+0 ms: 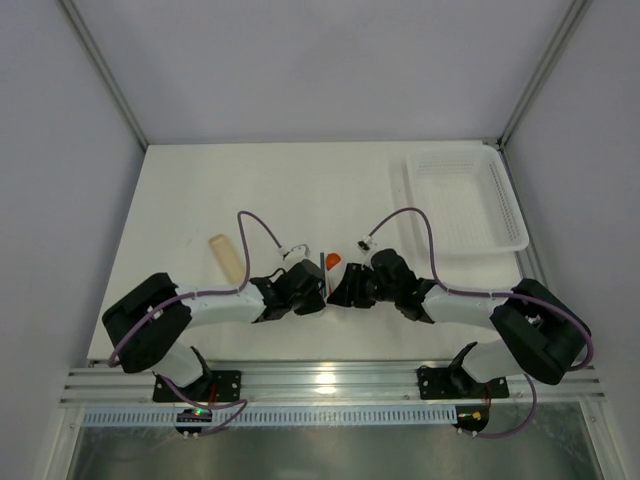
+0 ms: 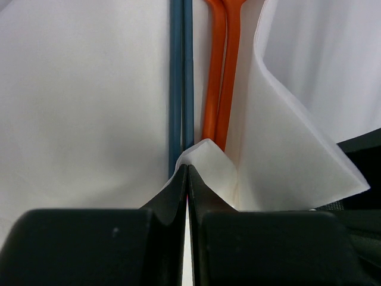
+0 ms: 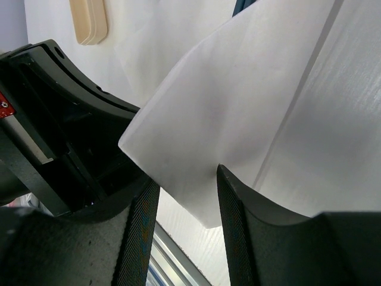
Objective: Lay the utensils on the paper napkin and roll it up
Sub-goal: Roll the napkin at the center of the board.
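left gripper (image 2: 187, 171) nips paper napkin (image 2: 286, 155) fold (orange utensil (image 2: 221, 71) beside)

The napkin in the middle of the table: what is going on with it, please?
The robot is working on the paper napkin. A blue utensil and an orange utensil lie side by side on it. The left tool is shut at a raised fold of the napkin and seems to pinch it. The right tool stands open, with a lifted corner of the sheet in its gap. The napkin is not yet rolled up. A tan tray lies apart, on the left.
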Motion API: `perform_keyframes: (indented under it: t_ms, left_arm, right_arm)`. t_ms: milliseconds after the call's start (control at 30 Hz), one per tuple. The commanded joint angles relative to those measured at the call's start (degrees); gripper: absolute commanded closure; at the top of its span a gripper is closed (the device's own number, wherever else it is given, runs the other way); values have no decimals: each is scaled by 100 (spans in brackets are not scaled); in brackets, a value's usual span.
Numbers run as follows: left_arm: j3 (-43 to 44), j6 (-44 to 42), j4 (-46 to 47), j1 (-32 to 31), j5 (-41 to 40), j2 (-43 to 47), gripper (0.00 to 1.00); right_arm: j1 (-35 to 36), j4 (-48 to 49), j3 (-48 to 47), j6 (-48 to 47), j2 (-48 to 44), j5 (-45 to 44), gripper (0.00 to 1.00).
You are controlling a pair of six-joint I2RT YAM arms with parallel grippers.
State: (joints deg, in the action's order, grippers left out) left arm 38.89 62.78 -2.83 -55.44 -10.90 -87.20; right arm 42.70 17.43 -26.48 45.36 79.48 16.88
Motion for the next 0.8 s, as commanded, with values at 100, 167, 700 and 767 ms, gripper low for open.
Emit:
perform_keyframes:
  t_ms: [100,167,700,767]
  left_arm:
    - [-5,-47,-271,-28,-185,124,100]
    - [-13,-47,-279,-28,-185,142,100]
    - [-31,6,-262,-46,-202,150,100]
    - [-31,15,-262,-46,-202,150,100]
  right_arm:
    - [63,226,-182,-81,85,96,52]
    - [72,252,-182,-80,103,122,52]
    - [81,595,-85,-1,357,368,52]
    - [81,630,-77,7,401,403,53]
